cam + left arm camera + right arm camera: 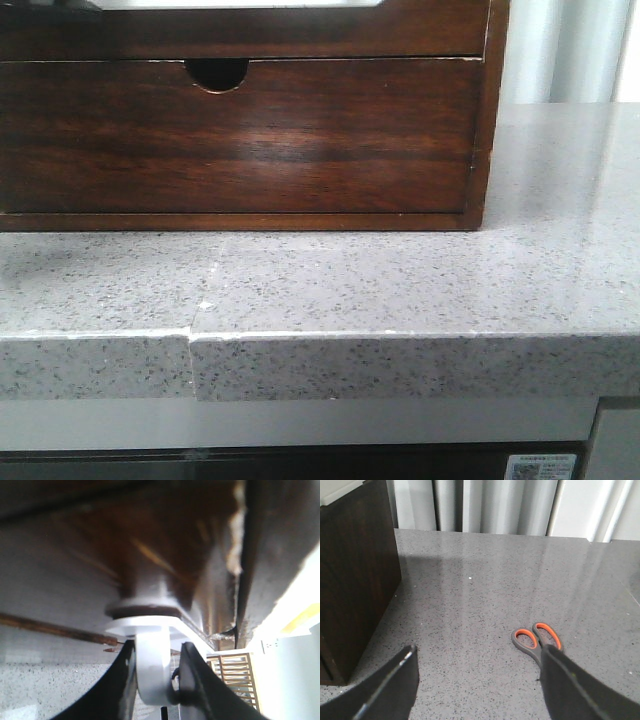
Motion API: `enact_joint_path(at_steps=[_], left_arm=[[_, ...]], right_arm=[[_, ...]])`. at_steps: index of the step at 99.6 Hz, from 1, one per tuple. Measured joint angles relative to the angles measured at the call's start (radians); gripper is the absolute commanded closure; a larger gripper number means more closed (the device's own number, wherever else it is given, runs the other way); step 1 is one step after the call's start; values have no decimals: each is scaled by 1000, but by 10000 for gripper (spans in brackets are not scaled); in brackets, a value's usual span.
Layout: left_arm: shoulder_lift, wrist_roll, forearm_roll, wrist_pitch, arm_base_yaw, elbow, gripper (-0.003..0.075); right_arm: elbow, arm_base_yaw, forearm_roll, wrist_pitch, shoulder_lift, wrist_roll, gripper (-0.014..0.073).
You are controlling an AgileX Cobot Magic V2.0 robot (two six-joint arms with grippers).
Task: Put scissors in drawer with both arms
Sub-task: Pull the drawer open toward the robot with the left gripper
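Right now we have our left claw (157,672) clamped on a white knob (150,650) under dark reddish wood — seemingly the drawer (165,540), though the close, blurred wrist view will not let us say so for sure. Our right claw (480,680) hangs with its fingers spread wide above the grey speckled desk (485,575); the scissors (537,639), grey with orange-lined handles, lie flat on it just beside one finger, their blades hidden behind it.

We judge the risks as these: the left grip may slip off the smooth knob, or a skewed pull may jam the drawer. On the right, flat scissors are hard to pinch — the fingers could scrape the desk or push them away.

No readable writing; a small white label (541,467) below the desk edge is too small to make out.
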Motion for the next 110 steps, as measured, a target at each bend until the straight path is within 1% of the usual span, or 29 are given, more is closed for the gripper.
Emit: enact_joint_path(at_steps=[21, 37, 53, 77, 101, 106, 110], left_arm=[[-112, -4, 0, -4, 0, 93, 741], [-263, -19, 26, -16, 0, 192, 741], [-438, -81, 76, -27, 0, 278, 741], [-666, -137, 143, -34, 2, 362, 741], [-723, -187, 205, -32, 2, 374, 737], [-723, -188, 216, -30, 2, 374, 724], [-726, -188, 222, -28, 2, 374, 700]], right_arm=[[0, 0, 0, 0, 0, 0, 132], [0, 0, 0, 7, 0, 0, 132], [0, 0, 0, 7, 0, 0, 132], [0, 0, 0, 7, 0, 0, 132], [0, 0, 0, 7, 0, 0, 132], [0, 0, 0, 9, 0, 0, 132], [0, 0, 0, 9, 0, 0, 132]])
